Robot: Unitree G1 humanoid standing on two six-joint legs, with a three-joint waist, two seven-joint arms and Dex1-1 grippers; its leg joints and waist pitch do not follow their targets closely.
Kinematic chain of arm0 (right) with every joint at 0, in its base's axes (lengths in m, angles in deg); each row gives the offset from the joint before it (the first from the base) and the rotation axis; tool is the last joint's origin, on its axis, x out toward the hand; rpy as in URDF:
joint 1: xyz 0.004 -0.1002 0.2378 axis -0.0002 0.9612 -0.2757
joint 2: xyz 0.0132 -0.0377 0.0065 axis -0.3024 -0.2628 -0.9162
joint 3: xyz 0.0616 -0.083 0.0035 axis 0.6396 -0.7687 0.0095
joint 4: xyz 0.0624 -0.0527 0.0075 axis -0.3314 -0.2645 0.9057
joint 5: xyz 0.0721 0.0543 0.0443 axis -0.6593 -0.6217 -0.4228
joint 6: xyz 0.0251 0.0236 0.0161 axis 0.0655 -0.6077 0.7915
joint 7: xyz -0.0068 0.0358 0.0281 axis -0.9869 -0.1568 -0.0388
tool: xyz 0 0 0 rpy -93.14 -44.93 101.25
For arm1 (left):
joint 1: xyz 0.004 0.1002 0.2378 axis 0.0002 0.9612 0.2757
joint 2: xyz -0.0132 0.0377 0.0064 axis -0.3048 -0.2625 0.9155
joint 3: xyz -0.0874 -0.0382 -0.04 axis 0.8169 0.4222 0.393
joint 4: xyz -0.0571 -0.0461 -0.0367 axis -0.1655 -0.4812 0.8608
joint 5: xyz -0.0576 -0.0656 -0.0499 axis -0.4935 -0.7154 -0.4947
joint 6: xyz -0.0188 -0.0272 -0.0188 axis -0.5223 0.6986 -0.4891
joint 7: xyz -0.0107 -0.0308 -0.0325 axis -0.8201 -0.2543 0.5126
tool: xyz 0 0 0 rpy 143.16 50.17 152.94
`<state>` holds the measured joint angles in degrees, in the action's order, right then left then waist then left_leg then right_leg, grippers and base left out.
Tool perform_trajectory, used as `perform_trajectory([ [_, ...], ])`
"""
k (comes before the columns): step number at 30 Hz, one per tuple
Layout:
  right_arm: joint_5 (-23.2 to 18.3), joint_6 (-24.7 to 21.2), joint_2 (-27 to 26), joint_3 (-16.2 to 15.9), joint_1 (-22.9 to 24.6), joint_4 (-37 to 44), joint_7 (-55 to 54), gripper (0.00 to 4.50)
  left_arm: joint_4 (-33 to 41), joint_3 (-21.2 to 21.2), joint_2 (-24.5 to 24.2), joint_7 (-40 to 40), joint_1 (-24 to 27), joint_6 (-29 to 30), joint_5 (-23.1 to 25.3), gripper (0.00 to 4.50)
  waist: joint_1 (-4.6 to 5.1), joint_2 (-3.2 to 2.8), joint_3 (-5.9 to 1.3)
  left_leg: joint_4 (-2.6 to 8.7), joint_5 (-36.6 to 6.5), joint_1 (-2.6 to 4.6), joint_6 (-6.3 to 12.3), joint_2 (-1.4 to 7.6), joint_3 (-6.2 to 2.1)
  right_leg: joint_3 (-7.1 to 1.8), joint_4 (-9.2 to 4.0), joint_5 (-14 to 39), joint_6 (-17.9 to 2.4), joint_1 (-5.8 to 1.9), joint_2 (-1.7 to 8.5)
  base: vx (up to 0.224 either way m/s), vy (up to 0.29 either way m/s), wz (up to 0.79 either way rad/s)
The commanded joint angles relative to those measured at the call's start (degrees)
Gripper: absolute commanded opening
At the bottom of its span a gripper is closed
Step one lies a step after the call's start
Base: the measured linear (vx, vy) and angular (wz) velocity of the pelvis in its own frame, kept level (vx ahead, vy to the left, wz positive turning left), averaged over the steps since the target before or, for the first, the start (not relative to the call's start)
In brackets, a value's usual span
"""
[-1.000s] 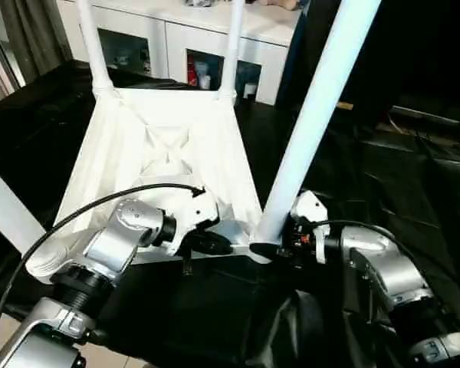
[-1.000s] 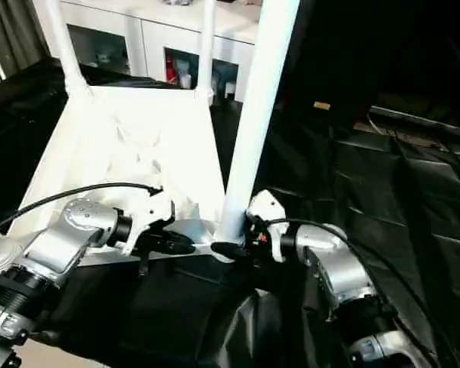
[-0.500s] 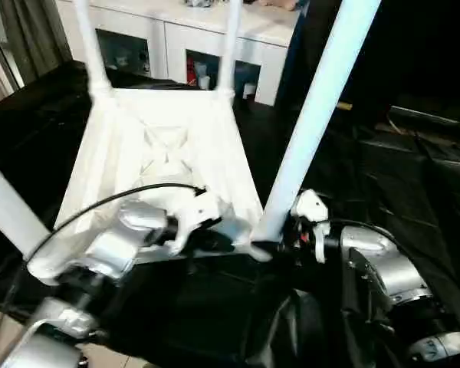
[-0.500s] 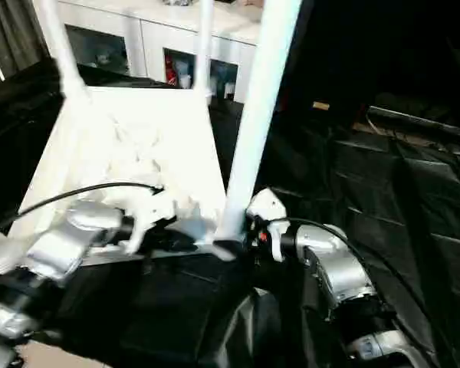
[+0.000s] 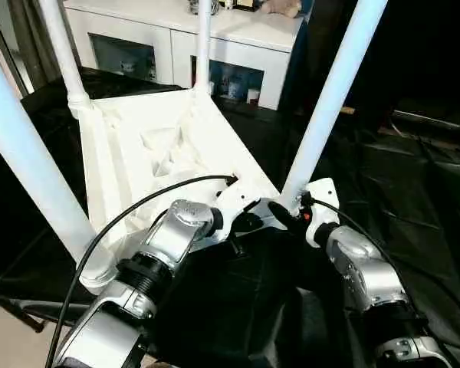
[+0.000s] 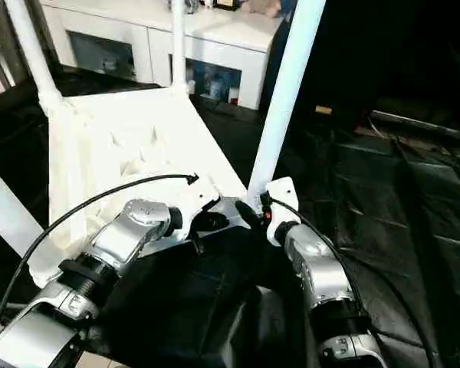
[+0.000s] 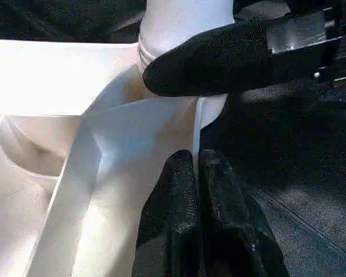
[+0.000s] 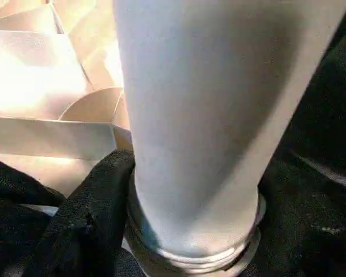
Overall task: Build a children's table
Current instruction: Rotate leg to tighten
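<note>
I have the table (image 5: 161,153) upside down on the black sheet (image 5: 414,192) in front of me, ribbed underside facing up. It is all white plastic, with raised ribs crossing in the middle of the top and a rounded socket at each corner. All four legs stand up out of those sockets: the near right leg (image 5: 330,100), the near left leg (image 5: 31,161), and two thinner-looking far legs (image 5: 61,54) toward the cabinet (image 5: 238,34). The legs are smooth tapered tubes, widest at the socket.

My left gripper (image 7: 197,173) sits at the near edge of the top, just beside the right corner socket. Its two black fingers are pressed together with the thin white edge wall of the top pinched between them. The wall runs straight away from the fingertips toward the socket.

My right gripper (image 5: 280,213) is at the base of the near right leg, on the side away from the left gripper. One black finger (image 8: 86,219) lies against the leg just above the ringed collar where it enters the socket. The other finger is on the right side of the leg, but I cannot tell whether the gripper is clamped on it or merely resting against it.

The two grippers are near each other, both at this same corner.
</note>
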<state>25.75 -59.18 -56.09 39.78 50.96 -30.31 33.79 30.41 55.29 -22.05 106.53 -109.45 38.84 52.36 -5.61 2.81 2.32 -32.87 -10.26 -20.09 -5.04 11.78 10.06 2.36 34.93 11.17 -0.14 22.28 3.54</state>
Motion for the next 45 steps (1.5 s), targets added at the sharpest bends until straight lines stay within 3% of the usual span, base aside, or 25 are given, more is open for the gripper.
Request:
perform_trajectory([
  [1, -1.6, 1.4, -2.1, -5.6, 0.8, 3.1, 7.1, 3.45, 0.0, -0.4, 0.1, 0.1, -0.3, -1.4, -0.2, 0.00, 0.21, -0.27, -2.69, 4.13, -16.2, 0.25, -0.23, 1.21, -0.52, -2.20, -5.32, 17.5, -8.3, -1.88, 4.06, 0.000, 0.000, 0.00],
  [2, -1.9, 2.1, 0.4, -4.5, 0.4, 3.6, 8.8, 3.65, 2.5, -0.6, -2.1, 5.9, 0.9, -1.7, -2.0, 0.00, 0.22, -0.40, -2.76, 4.11, -15.6, 0.11, 0.03, 1.22, -0.50, -2.25, -5.17, 16.8, -8.5, -1.97, 4.11, 0.000, 0.000, 0.00],
  [6, -2.5, 2.6, 5.1, -4.7, 0.7, 4.8, 15.3, 3.78, 4.9, -0.7, -5.8, 13.1, 2.1, -1.8, -4.0, 0.00, 0.55, -0.65, -3.13, 3.70, -10.3, -0.51, 1.38, 1.17, -0.44, -2.18, -4.21, 9.2, -10.4, -2.79, 3.98, 0.000, 0.000, 0.00],
  [8, -3.3, 2.3, 8.0, -5.5, 1.1, 6.1, 20.7, 3.78, 6.1, -0.9, -8.0, 16.8, 2.7, -2.2, -4.9, 0.00, 0.57, -0.84, -3.28, 3.24, -7.2, -0.48, 2.74, 1.19, -0.18, -2.17, -3.53, 2.3, -12.4, -2.64, 3.64, 0.000, 0.000, 0.00],
  [10, -3.7, 2.2, 9.4, -6.0, 1.4, 6.8, 23.3, 3.78, 6.7, -1.0, -8.9, 18.3, 3.0, -2.2, -5.3, 0.00, 0.61, -0.91, -3.22, 3.20, -6.8, -0.40, 3.60, 1.32, -0.12, -2.12, -3.34, 0.3, -13.6, -2.59, 3.66, 0.000, 0.000, 0.00],
  [13, -4.4, 1.6, 11.3, -6.6, 1.8, 8.1, 27.3, 3.78, 8.2, -1.2, -10.9, 21.3, 3.8, -2.4, -6.1, 0.00, 0.59, -1.04, -3.11, 3.28, -8.3, -0.21, 3.55, 1.53, -0.12, -2.09, -3.38, 1.7, -14.2, -2.46, 3.67, 0.000, 0.000, 0.00],
  [14, -4.5, 1.4, 12.3, -7.1, 2.2, 8.7, 29.2, 3.78, 9.1, -1.0, -11.9, 22.6, 4.3, -2.4, -6.6, 0.00, 0.34, -0.50, -3.02, 3.29, -8.6, -0.22, 3.49, 1.58, -0.14, -2.03, -3.30, 3.3, -14.1, -2.44, 3.84, 0.000, 0.000, 0.00],
  [15, -4.6, 1.4, 12.9, -7.6, 2.5, 9.0, 30.5, 3.78, 9.8, -0.8, -12.6, 23.3, 4.8, -2.5, -6.9, 0.00, 0.38, -0.66, -2.95, 3.36, -9.1, -0.16, 3.41, 1.60, -0.08, -2.08, -3.52, 4.3, -14.0, -2.33, 3.88, 0.000, 0.000, 0.00],
  [16, -4.7, 1.3, 13.1, -7.7, 2.6, 9.1, 30.9, 3.78, 10.1, -0.7, -12.9, 23.6, 5.0, -2.4, -7.1, 0.00, 0.45, -0.22, -2.87, 3.37, -9.5, -0.16, 3.29, 1.64, -0.03, -2.06, -3.62, 5.2, -13.8, -2.27, 3.89, 0.000, 0.000, 0.00],
  [20, -4.5, 1.5, 13.7, -8.7, 2.6, 9.0, 32.3, 3.78, 11.6, -0.4, -14.0, 24.4, 5.9, -1.8, -7.7, 0.00, 0.42, -0.26, -2.71, 3.47, -10.6, -0.15, 2.43, 1.56, -0.05, -2.19, -3.95, 9.0, -12.7, -2.12, 4.02, 0.000, 0.000, 0.00],
  [22, -4.1, 1.8, 13.9, -9.2, 2.2, 8.6, 33.0, 3.78, 12.4, -0.3, -14.5, 24.8, 6.3, -1.5, -7.8, 0.00, 0.40, 0.64, -2.69, 3.48, -10.3, -0.25, 2.50, 1.57, -0.03, -2.14, -3.94, 9.9, -12.1, -2.17, 4.07, 0.000, 0.000, 0.00],
  [23, -4.1, 1.8, 13.8, -9.4, 1.6, 7.9, 33.3, 3.78, 12.8, 0.1, -14.6, 24.6, 6.6, -1.2, -7.9, 0.00, 0.27, 0.22, -2.69, 3.44, -9.8, -0.23, 2.52, 1.54, -0.05, -2.20, -3.87, 10.2, -11.9, -2.10, 4.11, 0.000, 0.000, 0.00],
  [24, -4.1, 1.7, 13.7, -9.4, 1.5, 7.8, 33.5, 3.78, 12.9, 0.2, -14.7, 24.5, 6.6, -1.1, -8.0, 0.00, 0.34, 0.20, -2.78, 3.39, -9.2, -0.22, 2.55, 1.61, -0.07, -2.18, -3.76, 9.3, -12.1, -2.10, 4.14, 0.000, 0.000, 0.00],
  [25, -4.6, 1.4, 13.5, -9.2, 0.9, 7.3, 33.9, 3.78, 13.3, 0.4, -14.8, 24.5, 6.8, -0.9, -8.0, 0.00, 0.42, 0.64, -2.77, 3.36, -8.7, -0.28, 2.68, 1.56, 0.00, -2.14, -3.68, 8.4, -12.2, -2.11, 3.99, 0.000, 0.000, 0.00],
  [32, -4.7, 1.2, 12.8, -9.0, -0.2, 5.8, 33.7, 3.35, 14.5, 0.5, -15.2, 24.2, 7.7, -0.6, -8.1, 0.00, 0.27, 0.79, -2.93, 3.09, -6.0, -0.35, 3.72, 1.44, 0.07, -2.12, -3.11, 4.7, -13.0, -2.27, 3.99, 0.000, 0.000, 0.00],
  [38, -4.4, 1.3, 12.6, -9.1, 0.5, 5.7, 33.2, 2.81, 15.5, 0.4, -15.2, 23.8, 8.6, 0.3, -8.3, 0.00, 0.28, 1.12, -2.86, 3.09, -6.5, -0.33, 3.64, 1.48, 0.10, -2.12, -3.24, 6.6, -12.4, -2.21, 4.04, 0.000, 0.000, 0.00],
  [42, -4.6, 0.4, 10.4, -7.1, 0.5, 4.4, 28.4, 2.73, 15.5, 0.3, -15.0, 22.2, 8.9, 0.5, -7.3, 0.00, 0.39, 1.10, -2.88, 3.08, -6.3, -0.41, 3.45, 1.37, 0.09, -2.12, -3.19, 6.3, -12.4, -2.20, 3.98, 0.000, 0.000, 0.00],
  [45, -4.3, -0.3, 8.0, -5.8, 0.5, 3.4, 23.1, 2.72, 13.5, 0.5, -13.6, 18.5, 7.8, 1.2, -5.8, 0.00, 0.66, 1.06, -2.63, 3.31, -8.6, -0.32, 2.15, 1.35, 0.01, -2.11, -3.70, 10.3, -11.5, -2.00, 4.01, 0.000, 0.000, 0.00],
])
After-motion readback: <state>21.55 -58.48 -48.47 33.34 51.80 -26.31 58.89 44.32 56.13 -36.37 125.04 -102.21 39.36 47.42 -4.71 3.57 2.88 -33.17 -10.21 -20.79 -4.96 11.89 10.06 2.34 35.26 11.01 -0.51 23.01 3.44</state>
